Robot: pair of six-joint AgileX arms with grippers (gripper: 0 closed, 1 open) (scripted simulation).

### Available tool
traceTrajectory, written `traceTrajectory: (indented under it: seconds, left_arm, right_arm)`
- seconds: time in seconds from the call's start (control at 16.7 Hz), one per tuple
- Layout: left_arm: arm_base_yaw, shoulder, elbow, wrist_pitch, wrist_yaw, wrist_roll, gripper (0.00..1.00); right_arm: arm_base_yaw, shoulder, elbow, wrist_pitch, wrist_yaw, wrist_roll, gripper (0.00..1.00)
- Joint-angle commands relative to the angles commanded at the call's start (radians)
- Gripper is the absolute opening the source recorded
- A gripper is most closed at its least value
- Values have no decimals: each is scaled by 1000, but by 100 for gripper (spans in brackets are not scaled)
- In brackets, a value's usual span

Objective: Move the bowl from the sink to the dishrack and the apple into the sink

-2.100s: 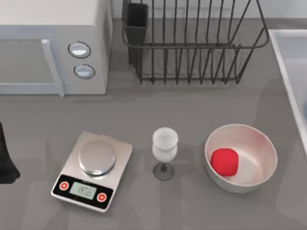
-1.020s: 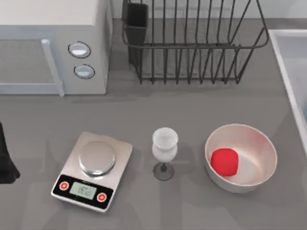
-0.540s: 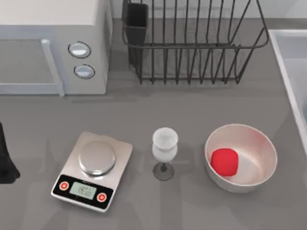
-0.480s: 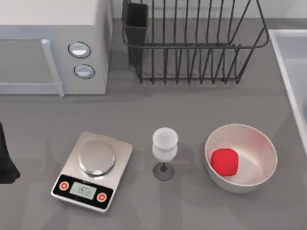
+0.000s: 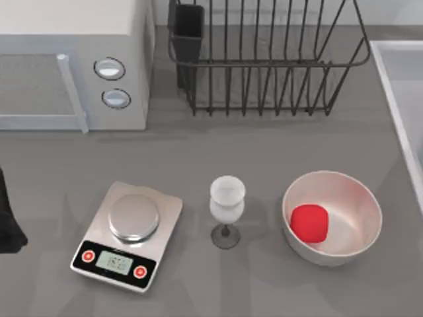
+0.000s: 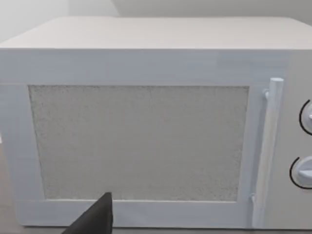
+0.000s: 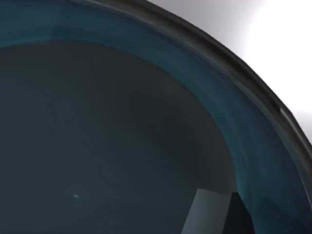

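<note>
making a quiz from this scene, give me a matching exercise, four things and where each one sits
Things:
1. apple
2. scale
3. glass
4. cup

Places:
A. between the scale and the cream bowl
B. in a corner of the dishrack
C. inside the cream bowl
D. in front of the microwave

Pairs: 1-C, 2-D, 3-A, 4-B

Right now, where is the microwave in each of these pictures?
Top view: the microwave stands at the table's upper left, to the left of the dishrack.
Left wrist view: the microwave faces the camera, door front-on.
Right wrist view: the inside of the teal bowl, seen close up, instead.
Shared landmark: the door's handle, with the knobs beside it.
</note>
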Motion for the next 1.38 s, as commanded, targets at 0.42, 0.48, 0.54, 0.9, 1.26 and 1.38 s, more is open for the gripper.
traceTrajectory:
  seconds: [0.42,0.48,0.54,0.9,1.26,1.38]
  left_arm:
    - [0,0,0,0,0,0,100]
    - [0,0,0,0,0,0,100]
    - [0,0,0,0,0,0,100]
    - [0,0,0,0,0,0,100]
    - [0,0,0,0,0,0,100]
    - [0,0,0,0,0,0,100]
  right_arm:
    - [-4,-41,-22,-21,0,-21,0]
    - [-12,-75,-40,-40,0,-41,0]
    - [-23,-118,-63,-65,-1,-64,0]
    - [-158,-580,-276,-289,-12,-238,0]
    - [-344,-1056,-500,-534,-35,-384,0]
    - [-389,-1139,-551,-589,-43,-414,0]
